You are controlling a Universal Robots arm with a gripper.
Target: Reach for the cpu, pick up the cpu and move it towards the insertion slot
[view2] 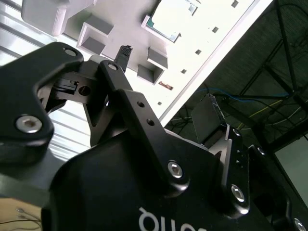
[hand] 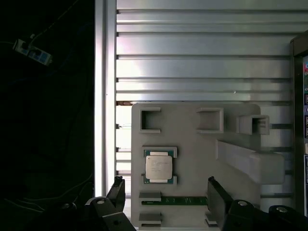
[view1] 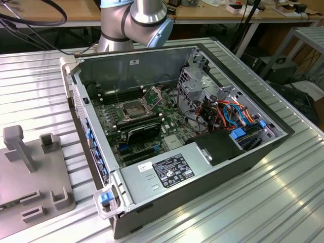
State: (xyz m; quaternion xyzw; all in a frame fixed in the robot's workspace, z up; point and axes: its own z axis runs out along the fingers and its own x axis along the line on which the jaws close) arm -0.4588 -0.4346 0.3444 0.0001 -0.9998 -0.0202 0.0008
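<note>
The cpu (hand: pixel 159 167) is a pale square chip lying flat in a framed nest on the grey fixture plate (hand: pixel 192 144), and it also appears at an angle in the second wrist view (view2: pixel 166 19). My gripper (hand: pixel 166 192) hovers above the plate, open, with its two black fingers (hand: pixel 118 190) spread wider than the chip and nothing between them. One fingertip (view2: pixel 124 54) appears in the second wrist view. The insertion slot (view1: pixel 132 109) sits on the motherboard inside the open computer case, its metal retention plate (view1: pixel 152 94) tilted up.
The case (view1: pixel 202 167) lies on a ribbed metal table (view1: pixel 283 202), with a drive cage and cables on the exterior view's right. The fixture plate (view1: pixel 30 177) carries raised brackets, a tall block (hand: pixel 250 161) and a green strip (hand: pixel 183 200). The table's edge (hand: pixel 105 96) runs beside the plate.
</note>
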